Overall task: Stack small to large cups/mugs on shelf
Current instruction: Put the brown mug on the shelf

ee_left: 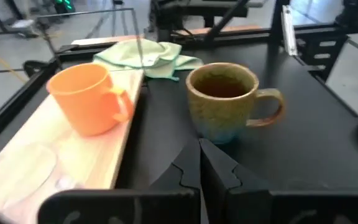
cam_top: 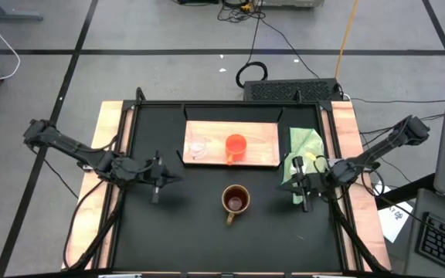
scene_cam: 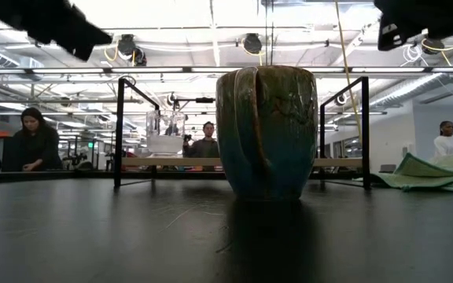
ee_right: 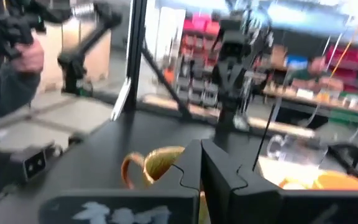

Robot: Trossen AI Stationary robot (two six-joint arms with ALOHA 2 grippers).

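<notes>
Two cups, clear glass cup [cam_top: 198, 147] and orange cup [cam_top: 236, 146], stand on the shelf [cam_top: 265, 143]; the brown mug [cam_top: 235, 200] stands on the worktop [cam_top: 191, 232]. Left gripper [cam_top: 156, 191] and right gripper [cam_top: 301, 197] have fingers closed, empty.

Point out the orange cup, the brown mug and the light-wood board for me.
orange cup [cam_top: 236, 146], high view, on its open rim and inside.
brown mug [cam_top: 236, 200], high view, on its dark inside.
light-wood board [cam_top: 265, 139], high view, on bare wood right of the orange cup.
</notes>
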